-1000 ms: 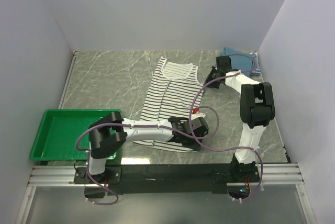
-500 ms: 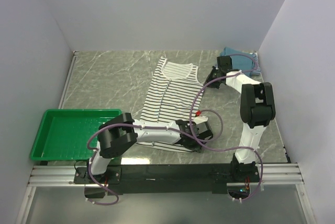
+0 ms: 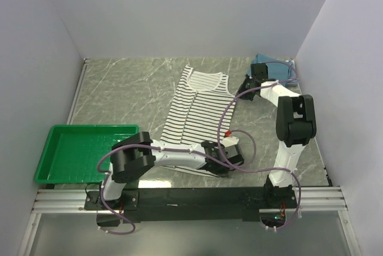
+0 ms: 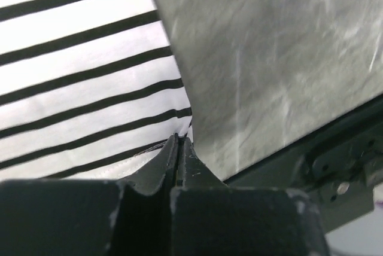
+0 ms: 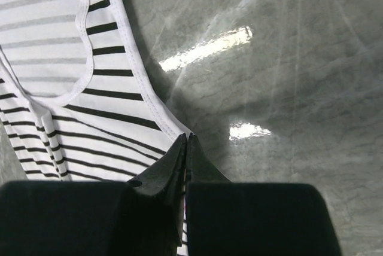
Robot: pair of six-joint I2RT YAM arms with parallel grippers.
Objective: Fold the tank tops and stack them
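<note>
left jaws have closed on striped tank top (image 3: 194, 109) (right jaws grip it); marble table (image 3: 119, 88), white walls (image 3: 179, 11).

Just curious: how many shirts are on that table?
3: a black-and-white striped tank top spread mid-table; a folded teal tank top at the far right corner; a fine-striped tank top peeking from beneath it. Others could be hidden.
</note>
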